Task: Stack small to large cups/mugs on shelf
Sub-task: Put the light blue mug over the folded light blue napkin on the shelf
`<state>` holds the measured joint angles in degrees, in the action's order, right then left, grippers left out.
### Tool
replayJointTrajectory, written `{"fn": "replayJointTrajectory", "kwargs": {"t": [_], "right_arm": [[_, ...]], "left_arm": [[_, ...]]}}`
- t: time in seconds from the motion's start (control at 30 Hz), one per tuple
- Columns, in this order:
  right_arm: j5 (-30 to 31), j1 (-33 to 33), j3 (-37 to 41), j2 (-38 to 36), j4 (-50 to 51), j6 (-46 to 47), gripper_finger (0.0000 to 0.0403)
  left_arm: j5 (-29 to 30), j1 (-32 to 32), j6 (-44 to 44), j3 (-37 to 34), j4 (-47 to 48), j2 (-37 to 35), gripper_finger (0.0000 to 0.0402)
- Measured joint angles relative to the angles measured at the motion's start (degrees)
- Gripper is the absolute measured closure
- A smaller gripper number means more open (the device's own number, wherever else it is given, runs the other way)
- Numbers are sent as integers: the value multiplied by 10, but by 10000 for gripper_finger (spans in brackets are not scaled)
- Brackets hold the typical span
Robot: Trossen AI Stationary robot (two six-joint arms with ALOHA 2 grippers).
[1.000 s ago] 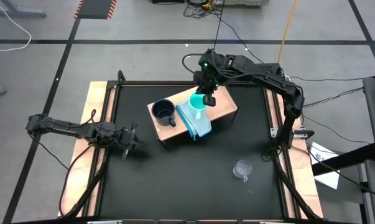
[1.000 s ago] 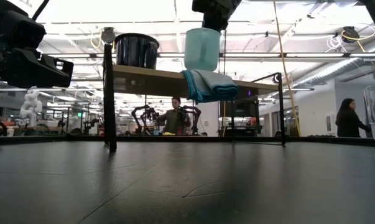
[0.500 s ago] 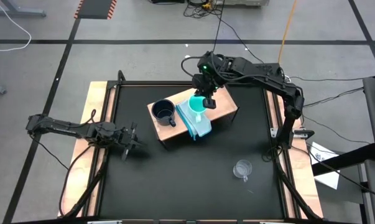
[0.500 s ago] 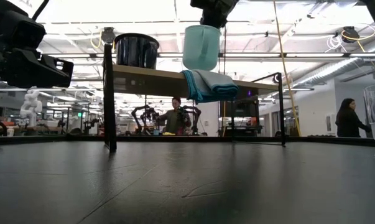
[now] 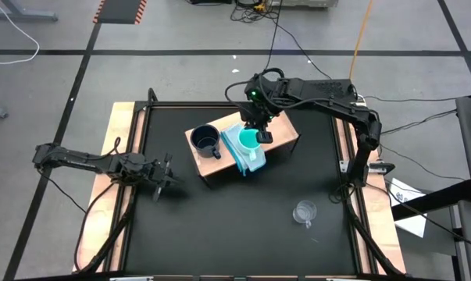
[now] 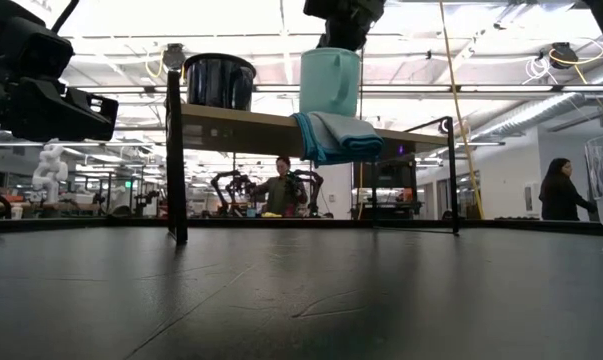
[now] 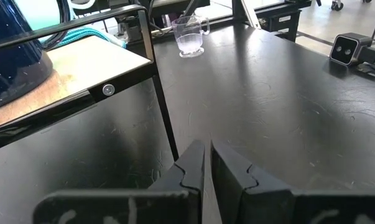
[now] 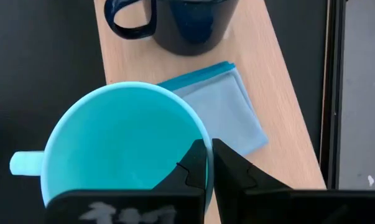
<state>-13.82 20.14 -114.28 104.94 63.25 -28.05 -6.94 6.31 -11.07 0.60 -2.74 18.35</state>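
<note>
The turquoise cup (image 5: 249,141) hangs upright in my right gripper (image 5: 259,131) over the pale blue folded cloth (image 5: 249,158) on the tan wooden shelf (image 5: 284,134). In the low view the cup's bottom (image 6: 329,110) is level with the cloth's top (image 6: 333,135); I cannot tell whether they touch. The dark navy mug (image 5: 205,141) stands on the shelf's left part. The clear glass mug (image 5: 304,211) stands on the table at the near right. My left gripper (image 5: 166,175) is shut and empty, low over the table left of the shelf. My right gripper holds the turquoise cup by its rim (image 8: 198,144), on the side opposite the handle (image 8: 24,163). The fingers (image 8: 231,171) come from above and point down, shut on the cup's wall. The cup is upright below them, mouth up, over the cloth.
The shelf stands on thin dark legs (image 6: 175,160) above the black table. A black frame post (image 7: 155,74) stands close before my left gripper. People show in the room beyond the table (image 6: 561,190).
My right gripper has carried the turquoise cup a little toward the table's near edge, farther over the blue cloth. The cup tipped slightly on the way and is upright again, a touch lower.
</note>
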Motion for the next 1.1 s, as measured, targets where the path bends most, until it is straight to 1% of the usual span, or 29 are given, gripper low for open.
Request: {"fn": "replayJointTrajectory", "kwargs": {"t": [0.2,0.5,0.7,0.93,1.1], "right_arm": [[-1,0,3,0,-5,7,401],[-1,9,3,1,-18,46,401],[-3,13,2,23,-19,64,401],[-6,20,0,40,-25,57,401],[-31,24,1,41,-35,57,401]], "left_arm": [[0,0,0,0,0,0,371],[0,0,0,0,0,0,371],[0,0,0,0,0,0,371],[0,0,-1,0,0,0,371],[0,0,-2,0,0,0,371]]}}
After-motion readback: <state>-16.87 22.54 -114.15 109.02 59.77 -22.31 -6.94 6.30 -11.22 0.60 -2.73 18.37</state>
